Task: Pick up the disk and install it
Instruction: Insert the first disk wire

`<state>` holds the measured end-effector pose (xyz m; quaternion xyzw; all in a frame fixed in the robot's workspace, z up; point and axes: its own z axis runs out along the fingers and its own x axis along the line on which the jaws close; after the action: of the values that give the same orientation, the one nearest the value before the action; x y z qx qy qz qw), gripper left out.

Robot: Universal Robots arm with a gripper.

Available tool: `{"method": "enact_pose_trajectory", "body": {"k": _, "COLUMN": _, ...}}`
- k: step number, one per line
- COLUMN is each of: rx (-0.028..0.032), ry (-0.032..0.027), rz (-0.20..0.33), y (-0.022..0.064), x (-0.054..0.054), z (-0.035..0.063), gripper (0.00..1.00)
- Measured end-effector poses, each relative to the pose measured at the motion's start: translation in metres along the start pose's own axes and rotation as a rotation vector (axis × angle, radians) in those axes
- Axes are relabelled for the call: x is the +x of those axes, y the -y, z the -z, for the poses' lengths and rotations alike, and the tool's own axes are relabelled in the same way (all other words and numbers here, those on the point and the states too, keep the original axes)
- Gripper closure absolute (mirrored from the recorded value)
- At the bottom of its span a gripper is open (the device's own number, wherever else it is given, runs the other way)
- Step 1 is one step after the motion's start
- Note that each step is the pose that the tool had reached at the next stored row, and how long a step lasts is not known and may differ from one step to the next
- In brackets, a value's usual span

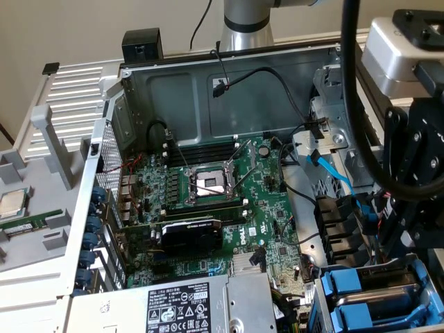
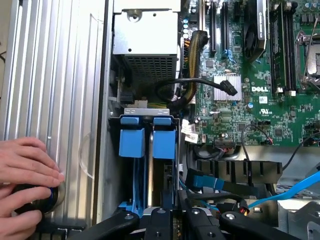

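Disk (image 2: 164,142) in its blue carrier stands on edge in the drive bay (image 2: 150,111) of an opened computer case (image 1: 173,83), the slot on the side of the black cable guides. A second blue carrier (image 2: 132,142) sits just beside it, on the side of the ribbed grey panel (image 2: 50,75). In the exterior view the pair shows at the lower right, the disk (image 1: 347,284) above the second carrier (image 1: 354,318).

The arm (image 1: 399,52) reaches down over the bay from the exterior view's right. Its black fingers (image 2: 165,210) are drawn close together in line with the disk, at the end away from the blue front tabs, and appear to pinch its upper edge; the contact itself is hidden behind the finger links.

The motherboard (image 1: 208,187) lies flat in the case with its processor socket (image 1: 208,182) bare. The power supply (image 2: 145,50) sits beyond the bay's tab end. A light blue cable (image 2: 295,187) runs near the fingers.

On the ribbed panel, a person's hand (image 2: 27,170) rests on a round black knob with a blue ring (image 2: 35,197). A small square chip (image 1: 14,202) lies outside the case, at the exterior view's left.
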<state>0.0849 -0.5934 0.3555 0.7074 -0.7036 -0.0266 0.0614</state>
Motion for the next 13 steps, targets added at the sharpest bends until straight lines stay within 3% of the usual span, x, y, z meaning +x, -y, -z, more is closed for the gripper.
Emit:
{"method": "enact_pose_trajectory", "body": {"k": 3, "rx": -0.0013, "ry": 0.0001, "rz": 0.000, "y": 0.0001, "x": 0.0002, "z": -0.0001, "gripper": 0.83}}
{"method": "enact_pose_trajectory", "body": {"k": 4, "rx": -0.0103, "ry": 0.0005, "rz": -0.003, "y": 0.0002, "x": 0.0001, "z": -0.0003, "gripper": 0.83}}
{"method": "enact_pose_trajectory", "body": {"k": 7, "rx": -0.0467, "ry": 0.0025, "rz": -0.021, "y": 0.0001, "x": 0.0002, "z": -0.0005, "gripper": 0.83}}
{"method": "enact_pose_trajectory", "body": {"k": 8, "rx": -0.0540, "ry": 0.0030, "rz": -0.026, "y": 0.0002, "x": 0.0001, "z": -0.0006, "gripper": 0.83}}
{"method": "enact_pose_trajectory", "body": {"k": 13, "rx": -0.0563, "ry": 0.0032, "rz": -0.027, "y": 0.0003, "x": 0.0002, "z": -0.0006, "gripper": 0.83}}
